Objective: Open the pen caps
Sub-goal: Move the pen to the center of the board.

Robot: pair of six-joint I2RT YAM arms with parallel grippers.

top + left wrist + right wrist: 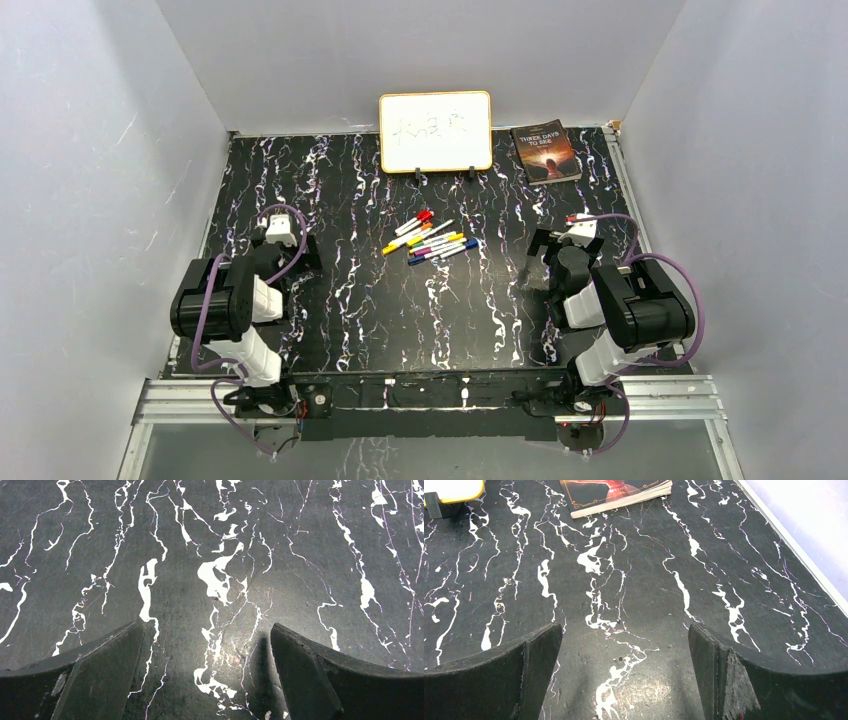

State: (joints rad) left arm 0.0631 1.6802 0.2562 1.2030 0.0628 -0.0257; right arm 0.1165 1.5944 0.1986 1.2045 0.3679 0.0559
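The pens (pixel 432 240) are bunched in a loose fan at the middle of the desk (pixel 350 320), toward its far edge. The pen caps (pixel 424 215) are seen as coloured ends on the white barrels. A whiteboard (pixel 435 130) is propped at the far edge, and a book (pixel 546 152) is laid beside it. The left gripper (pixel 207 630) is spread wide and empty near the left edge. The right gripper (pixel 625 630) is likewise wide open, with nothing held, near the right edge.

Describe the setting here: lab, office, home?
Probably a lab test booth: plain white walls box in a black marbled table, with staged props, a whiteboard, a book and pens.
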